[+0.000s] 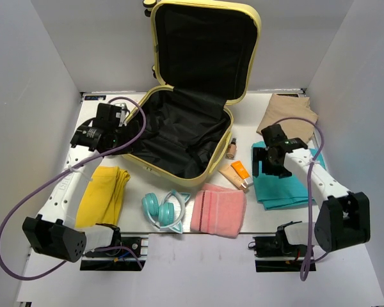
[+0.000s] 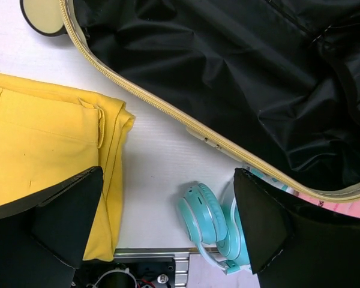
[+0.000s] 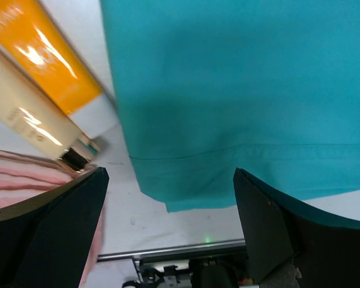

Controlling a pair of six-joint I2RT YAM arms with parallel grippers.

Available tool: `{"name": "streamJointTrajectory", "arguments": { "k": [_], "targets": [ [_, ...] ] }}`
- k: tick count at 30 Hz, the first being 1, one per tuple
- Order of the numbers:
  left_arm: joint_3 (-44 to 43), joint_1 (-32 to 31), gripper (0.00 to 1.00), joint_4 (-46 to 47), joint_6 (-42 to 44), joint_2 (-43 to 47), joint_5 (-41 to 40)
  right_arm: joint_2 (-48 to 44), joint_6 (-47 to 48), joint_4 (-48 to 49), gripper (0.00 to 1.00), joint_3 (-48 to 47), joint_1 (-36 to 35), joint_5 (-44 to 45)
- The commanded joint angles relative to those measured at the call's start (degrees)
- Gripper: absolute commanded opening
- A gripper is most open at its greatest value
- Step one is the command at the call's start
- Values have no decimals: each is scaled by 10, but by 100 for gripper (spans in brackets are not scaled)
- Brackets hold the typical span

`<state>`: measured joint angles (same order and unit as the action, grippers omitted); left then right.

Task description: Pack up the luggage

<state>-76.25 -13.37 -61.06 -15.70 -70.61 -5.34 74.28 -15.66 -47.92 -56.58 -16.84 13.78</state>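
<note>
White bench between grey walls carries the luggage at 12 o'clock, lying open with its black lining showing. At 9 o'clock the left hand hangs beside the luggage, fingers apart on nothing, near a yellow cloth and teal headphones. At 3 o'clock the right hand hangs, equally spread, over a teal cloth.

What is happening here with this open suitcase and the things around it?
Packing has not really begun: the luggage lies open with nothing in it yet. The left gripper hovers open between the yellow garment and the headphones. The right gripper hovers open over the teal garment. A pink towel and two tubes lie outside the case, not held.
</note>
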Motion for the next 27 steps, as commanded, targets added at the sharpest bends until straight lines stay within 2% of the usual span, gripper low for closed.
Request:
{"name": "streamJointTrajectory", "arguments": {
  "k": [1, 12, 16, 19, 22, 23, 25, 26, 27],
  "targets": [
    [4, -3, 100, 21, 8, -10, 3, 15, 8, -10, 91, 17, 6, 8],
    [5, -4, 100, 25, 19, -56, 9, 88, 121, 49, 91, 49, -5, -28],
    [7, -4, 100, 28, 17, -57, 5, 83, 150, 82, 91, 74, -11, -80],
    [6, -3, 100, 28, 15, -61, 4, 77, 154, 90, 91, 83, -15, -83],
    [-1, -4, 100, 29, 12, -69, 4, 100, 163, 91, 91, 89, -21, -60],
    [-7, -3, 100, 21, 12, -73, -1, 121, 161, 80, 91, 84, -21, -29],
    [-14, -4, 100, 19, 9, -80, -6, 136, 122, 76, 91, 84, -24, 0],
    [-21, -4, 100, 16, 9, -83, -10, 155, 114, 65, 91, 85, -23, 63],
    [-23, -4, 100, 16, 8, -84, -9, 162, 94, 60, 88, 84, -22, 81]
  ]
}}
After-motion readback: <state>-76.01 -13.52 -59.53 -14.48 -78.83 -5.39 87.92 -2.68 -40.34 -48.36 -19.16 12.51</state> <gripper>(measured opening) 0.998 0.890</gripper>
